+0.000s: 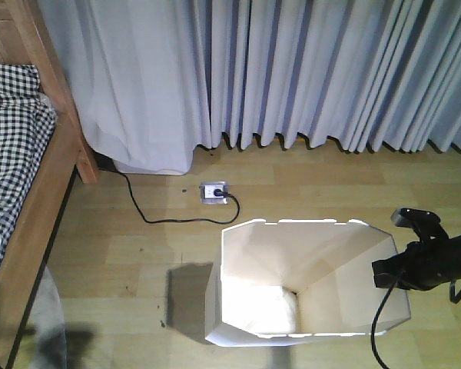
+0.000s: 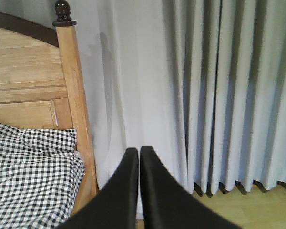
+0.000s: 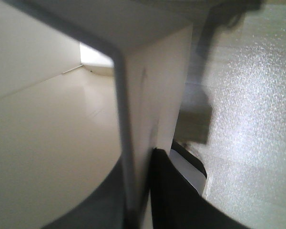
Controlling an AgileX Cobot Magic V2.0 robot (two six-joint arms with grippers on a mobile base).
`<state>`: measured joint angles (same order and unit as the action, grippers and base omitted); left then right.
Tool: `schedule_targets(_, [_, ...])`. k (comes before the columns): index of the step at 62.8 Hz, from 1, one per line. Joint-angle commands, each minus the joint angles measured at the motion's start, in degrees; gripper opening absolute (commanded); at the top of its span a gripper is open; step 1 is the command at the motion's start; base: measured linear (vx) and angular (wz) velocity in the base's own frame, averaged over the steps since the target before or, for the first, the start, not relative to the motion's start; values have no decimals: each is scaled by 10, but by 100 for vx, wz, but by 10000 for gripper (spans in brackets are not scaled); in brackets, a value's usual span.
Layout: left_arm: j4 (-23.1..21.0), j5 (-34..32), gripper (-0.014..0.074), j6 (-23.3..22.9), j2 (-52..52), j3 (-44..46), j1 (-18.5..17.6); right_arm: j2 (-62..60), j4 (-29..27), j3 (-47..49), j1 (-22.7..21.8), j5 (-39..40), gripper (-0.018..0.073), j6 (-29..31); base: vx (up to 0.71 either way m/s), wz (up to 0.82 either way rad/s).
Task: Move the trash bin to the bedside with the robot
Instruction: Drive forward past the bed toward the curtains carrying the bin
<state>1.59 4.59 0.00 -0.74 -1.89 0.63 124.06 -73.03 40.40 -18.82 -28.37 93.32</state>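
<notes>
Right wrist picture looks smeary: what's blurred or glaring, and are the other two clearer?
Right wrist view: the trash bin wall and the right claw gripping it sit too near, so soft; the floor glares. Front view: the bin's inside is washed out. Left wrist view: the shut left claw blurs; bed and curtain are sharp.

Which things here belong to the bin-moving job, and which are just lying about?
Job: trash bin; bed; right gripper, clamped on the bin's wall.
Lying about: curtains; floor socket; black cable.
</notes>
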Motion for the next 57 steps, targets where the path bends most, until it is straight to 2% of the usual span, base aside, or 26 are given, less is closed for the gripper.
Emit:
schedule_targets(1, [-5, -42, -6, -8, -8, -7, -4, -37, -26, 6, -1, -117, -2, -1, 16, 7])
schedule_targets(57, [-5, -42, -6, -8, -8, -7, -4, -37, -26, 6, -1, -117, -2, -1, 14, 5])
